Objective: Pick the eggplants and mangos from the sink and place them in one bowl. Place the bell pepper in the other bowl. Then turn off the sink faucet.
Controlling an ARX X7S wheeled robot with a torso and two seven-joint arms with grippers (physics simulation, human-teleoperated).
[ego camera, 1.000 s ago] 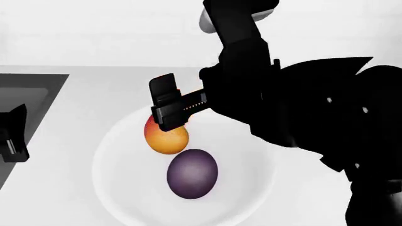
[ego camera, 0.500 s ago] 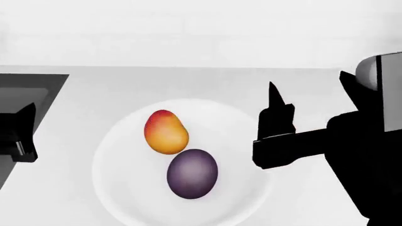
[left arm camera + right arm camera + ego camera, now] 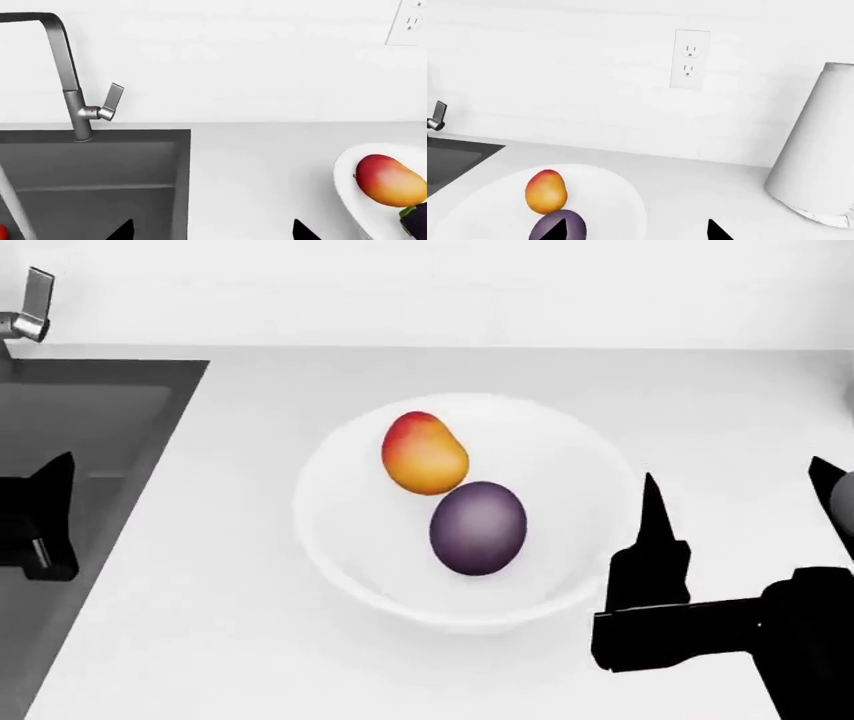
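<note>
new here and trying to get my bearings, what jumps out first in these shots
The white bowl on the pale counter, holding an orange-red mango touching a dull purple eggplant. To its left lies the dark grey sink with its tall steel faucet at the back. The black right gripper stands open just right of the bowl, holding nothing.

Head view looks down; all views share the bowl (image 3: 334, 570).
</note>
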